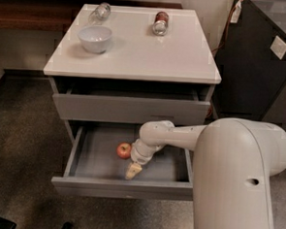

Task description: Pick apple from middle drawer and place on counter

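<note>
The small red apple (124,150) lies on the floor of the open middle drawer (124,188), near its middle. My gripper (133,171) hangs down inside the drawer, just right of and in front of the apple, its pale tip near the drawer floor. It does not hold the apple. The white arm reaches in from the right. The glossy pale counter (137,48) tops the cabinet above.
On the counter stand a white bowl (94,38), a clear glass lying on its side (100,11) and a red-labelled can (161,22). The top drawer (131,108) is slightly open. A dark cabinet (263,60) stands to the right, a dark wooden ledge (33,10) at the back left.
</note>
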You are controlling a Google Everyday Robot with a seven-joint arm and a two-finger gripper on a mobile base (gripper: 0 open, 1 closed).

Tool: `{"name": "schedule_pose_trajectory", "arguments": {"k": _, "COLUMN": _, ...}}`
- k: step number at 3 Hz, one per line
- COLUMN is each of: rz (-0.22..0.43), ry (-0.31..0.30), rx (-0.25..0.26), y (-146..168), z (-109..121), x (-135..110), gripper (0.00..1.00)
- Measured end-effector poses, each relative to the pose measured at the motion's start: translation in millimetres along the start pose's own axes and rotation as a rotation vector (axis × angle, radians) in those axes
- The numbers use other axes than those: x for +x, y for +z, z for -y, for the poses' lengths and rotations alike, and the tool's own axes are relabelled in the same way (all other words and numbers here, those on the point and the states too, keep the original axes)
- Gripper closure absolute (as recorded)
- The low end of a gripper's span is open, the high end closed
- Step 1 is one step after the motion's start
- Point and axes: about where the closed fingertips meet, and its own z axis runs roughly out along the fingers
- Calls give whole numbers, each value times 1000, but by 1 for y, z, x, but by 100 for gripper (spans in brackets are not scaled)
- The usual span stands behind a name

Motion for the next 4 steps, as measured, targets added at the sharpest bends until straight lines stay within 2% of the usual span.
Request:
{"name": "schedule_pose_trajectory", "arguments": {"k": 1, "rz": 0, "ry": 0, "rx": 0, "y": 0, "z": 0, "x": 0, "gripper": 0}}
{"name": "schedule_pose_trajectory", "arguments": {"k": 2, "rz": -5, "ry": 10, "rx": 32, "y": 1, "z": -14, "x": 2, "gripper": 0}}
{"name": "schedule_pose_trajectory", "arguments": {"k": 3, "rz": -3, "ry": 31, "rx": 92, "y": 1, "z": -23, "x": 6, "gripper": 0}}
{"name": "schedule_pose_trajectory", "arguments": {"k": 4, "rz": 15, "ry": 59, "rx": 149, "y": -1, "z": -11, "x": 9, "gripper": 0}}
